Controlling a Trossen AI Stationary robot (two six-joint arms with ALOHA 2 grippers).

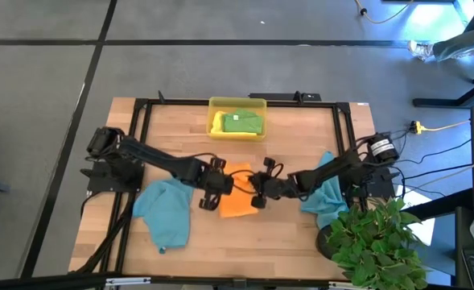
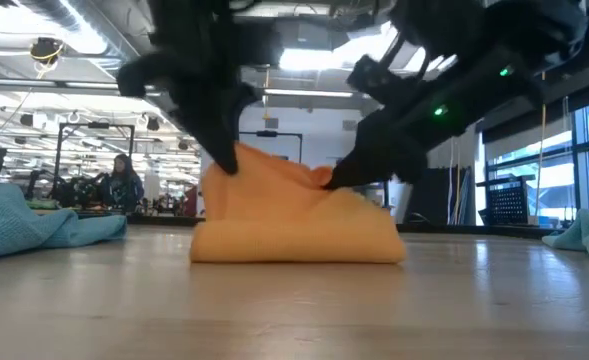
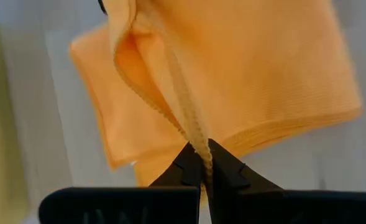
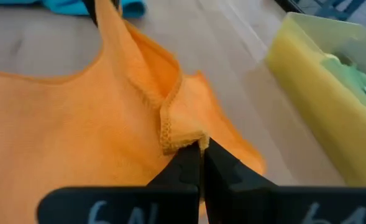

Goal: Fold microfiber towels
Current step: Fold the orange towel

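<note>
An orange microfiber towel (image 1: 238,200) lies in the middle of the table, folded over, its lower layers flat on the wood (image 2: 294,240). My left gripper (image 1: 220,187) is shut on its left upper edge and my right gripper (image 1: 257,193) on its right upper edge. Both raised parts stand above the towel's body in the low view. One teal towel (image 1: 166,216) lies crumpled at the near left, and another (image 1: 327,192) at the right under my right arm. A green towel (image 1: 243,122) rests in the yellow tray (image 1: 214,113). My left gripper pinches the orange towel's stitched edge (image 3: 198,142) between its two fingertips, coming steeply from above. The edge rises in a loose fold to the fingers (image 2: 226,158) while the rest lies on the table. My right gripper pinches a stitched corner of the orange towel (image 4: 178,140) between its fingertips, slanting down from the table's right. That corner is lifted (image 2: 324,178), and the cloth below it sags onto the folded layers.
The yellow tray stands at the table's far middle. A potted plant (image 1: 373,238) crowds the near right corner. A black frame (image 1: 140,121) runs along the table's edges. Bare wood lies in front of the orange towel.
</note>
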